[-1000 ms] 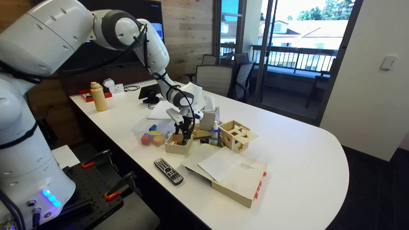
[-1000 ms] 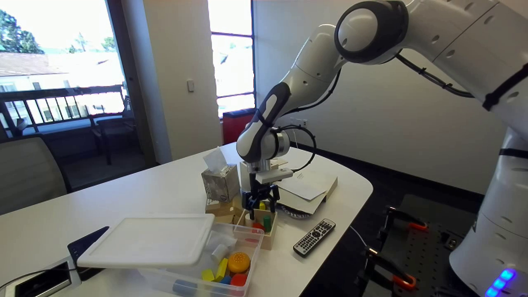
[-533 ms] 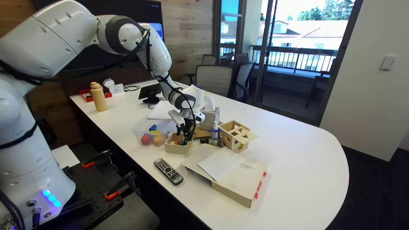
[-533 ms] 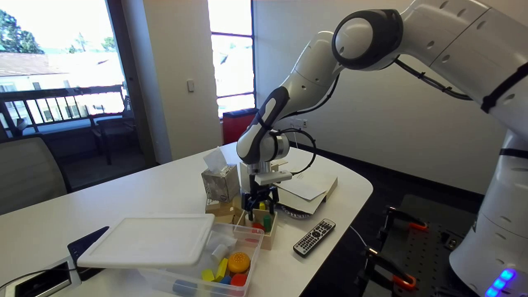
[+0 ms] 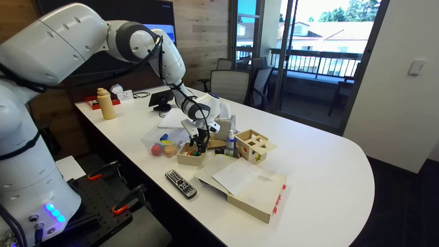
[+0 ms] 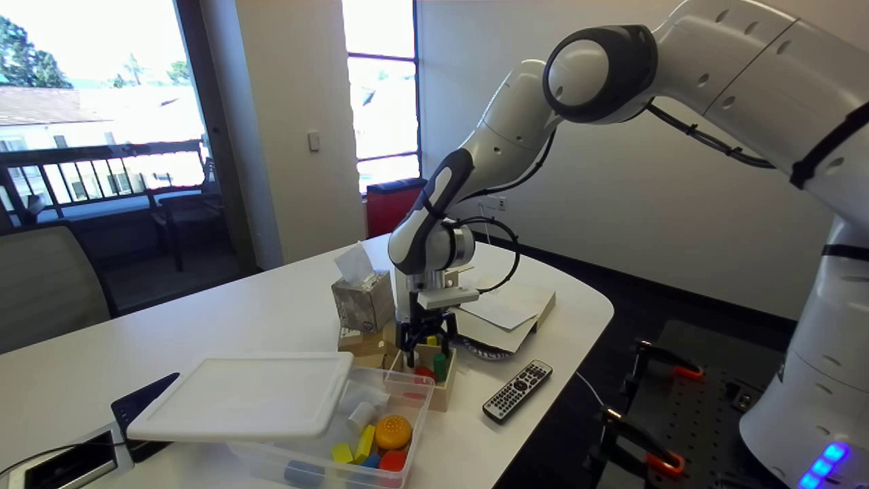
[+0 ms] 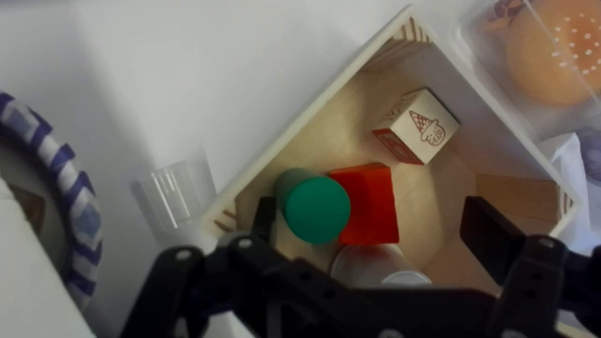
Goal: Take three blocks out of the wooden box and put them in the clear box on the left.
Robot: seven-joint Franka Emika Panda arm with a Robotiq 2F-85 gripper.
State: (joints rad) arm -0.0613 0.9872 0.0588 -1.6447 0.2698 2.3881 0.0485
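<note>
Green block, standing on end in the wooden box near the centre of the wrist view, has its round top facing up and its long axis upright, with the red block just beside it to the right. Right at the box hangs the pincer, spread wide with nothing gripped! I'd judge the green one light, stiff and smooth enough to slip, so it wants pinching squarely across its curved sides, a little below the top edge.
</note>
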